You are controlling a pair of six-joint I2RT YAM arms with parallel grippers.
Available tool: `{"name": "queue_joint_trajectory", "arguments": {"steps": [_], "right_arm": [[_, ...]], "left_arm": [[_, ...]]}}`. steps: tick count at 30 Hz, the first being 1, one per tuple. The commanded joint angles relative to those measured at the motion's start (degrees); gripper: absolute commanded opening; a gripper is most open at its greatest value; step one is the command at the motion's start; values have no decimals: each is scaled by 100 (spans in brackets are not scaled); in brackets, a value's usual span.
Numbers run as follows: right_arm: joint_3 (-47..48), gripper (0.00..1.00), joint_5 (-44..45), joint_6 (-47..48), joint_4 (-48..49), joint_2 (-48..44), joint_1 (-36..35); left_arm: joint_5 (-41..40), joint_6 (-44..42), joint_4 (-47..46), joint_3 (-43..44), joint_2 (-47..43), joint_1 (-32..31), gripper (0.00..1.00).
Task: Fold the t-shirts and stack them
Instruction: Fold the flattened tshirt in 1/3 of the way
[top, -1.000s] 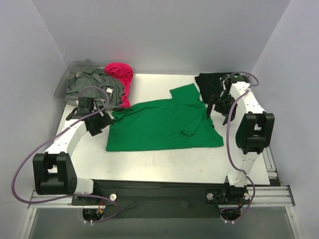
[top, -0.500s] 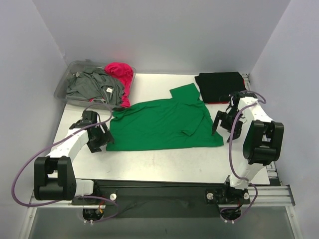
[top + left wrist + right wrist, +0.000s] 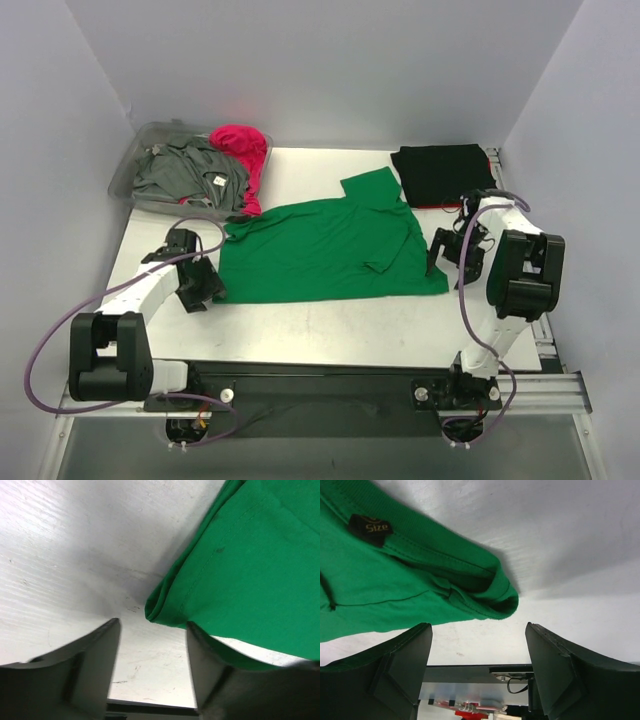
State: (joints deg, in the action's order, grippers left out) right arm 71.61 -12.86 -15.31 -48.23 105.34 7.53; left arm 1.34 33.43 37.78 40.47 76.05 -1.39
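A bright green t-shirt [image 3: 330, 250] lies spread flat in the middle of the table. A folded black t-shirt [image 3: 440, 173] lies at the back right. A grey t-shirt [image 3: 185, 172] and a magenta pink t-shirt [image 3: 240, 145] sit crumpled in a clear bin. My left gripper [image 3: 205, 287] is open and empty, low at the green shirt's near left corner [image 3: 165, 605]. My right gripper [image 3: 447, 262] is open and empty, low at the shirt's right edge, where the collar with its size label [image 3: 370, 529] shows.
The clear plastic bin [image 3: 128, 172] stands at the back left corner. Walls close in on the left, back and right. The table's near edge [image 3: 330, 362] runs in front of the shirt.
Both arms have come down from the back toward the near corners of the green shirt. The right gripper left the black shirt, which lies folded at the back right.
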Motion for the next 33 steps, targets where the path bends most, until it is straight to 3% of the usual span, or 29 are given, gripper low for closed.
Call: {"name": "queue_joint_trajectory", "arguments": {"steps": [1,5,13,16,17,21,33], "right_arm": [[-60,76,-67,90,-152,109,47],[-77,69,21,72,-134,302,56],[-42,48,223,90,-143,602,82],[-51,33,416,90,-169,628,91],[-60,23,468,72,-187,619,108],[-139,5,898,55,-318,558,152],[-674,1,1778,-314,-960,22,135]], "left_arm": [[120,14,-245,-92,102,25,60],[252,49,-376,-215,182,25,53],[287,-3,-535,-268,436,86,20],[252,-29,-491,-206,463,112,3],[174,-30,-456,-189,455,112,0],[-64,-3,-298,-171,218,112,0],[-327,506,133,-452,-792,104,0]]}}
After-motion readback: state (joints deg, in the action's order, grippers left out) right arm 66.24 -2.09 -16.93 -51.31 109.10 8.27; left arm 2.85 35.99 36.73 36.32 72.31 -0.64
